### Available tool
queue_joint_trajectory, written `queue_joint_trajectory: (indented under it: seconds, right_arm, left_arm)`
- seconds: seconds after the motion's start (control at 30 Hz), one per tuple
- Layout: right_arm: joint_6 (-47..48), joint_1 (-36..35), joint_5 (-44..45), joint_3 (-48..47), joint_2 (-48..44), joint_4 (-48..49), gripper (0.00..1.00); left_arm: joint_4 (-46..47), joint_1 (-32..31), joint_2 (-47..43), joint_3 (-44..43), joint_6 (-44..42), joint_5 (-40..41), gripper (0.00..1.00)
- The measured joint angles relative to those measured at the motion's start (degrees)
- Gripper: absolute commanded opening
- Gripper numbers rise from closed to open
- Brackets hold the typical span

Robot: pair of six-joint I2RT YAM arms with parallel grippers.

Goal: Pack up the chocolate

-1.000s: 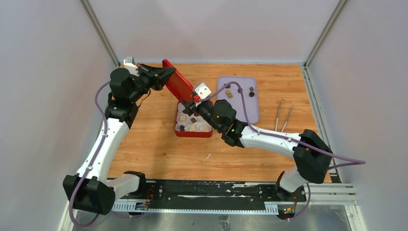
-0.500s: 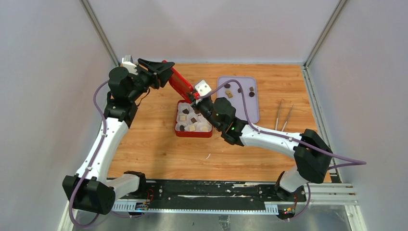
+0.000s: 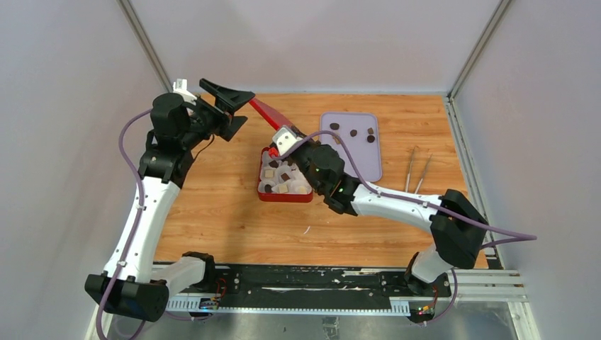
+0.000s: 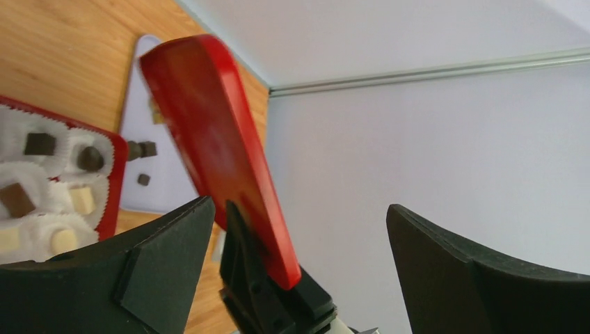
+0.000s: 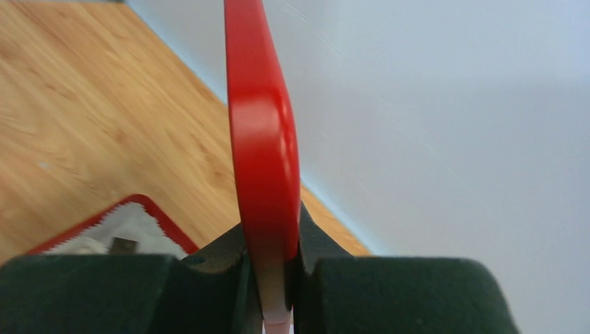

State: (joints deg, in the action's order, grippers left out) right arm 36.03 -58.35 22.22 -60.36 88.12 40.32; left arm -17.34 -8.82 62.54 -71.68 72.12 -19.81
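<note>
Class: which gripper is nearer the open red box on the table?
Right. The right gripper, shut on the red lid, is over the red box's far edge; the left gripper stands open, farther off to its far left.

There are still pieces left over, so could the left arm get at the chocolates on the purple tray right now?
Probably not directly. The left pincer is open and empty, but the red lid, clamped in the right pincer, stands between it and the chocolates on the purple tray.
</note>
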Motion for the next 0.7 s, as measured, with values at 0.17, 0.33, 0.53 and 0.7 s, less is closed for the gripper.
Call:
queue_joint_trajectory:
  seconds: [0.17,0.33,0.53,0.7]
  right_arm:
    - [9.33,-0.2,5.88,-0.15,2.95,2.69,0.0]
    - [18.99,-1.01,8.07,-0.13,5.2,7.23,0.0]
    - [28.48,-3.04,9.29,-0.09,7.26,12.63,0.0]
    - [32.79,-3.78,9.51,-0.09,8.46,15.39,0.0]
  left_arm:
    - [-5.46,0.0,-0.13,0.07,-2.69,1.31,1.0]
    - [-5.7,0.0,0.44,2.01,-2.67,-0.39,1.0]
    - [-4.44,0.0,4.68,2.01,-2.93,-4.46,0.99]
    - [-3.28,-0.09,7.48,2.01,-3.3,-6.95,0.75]
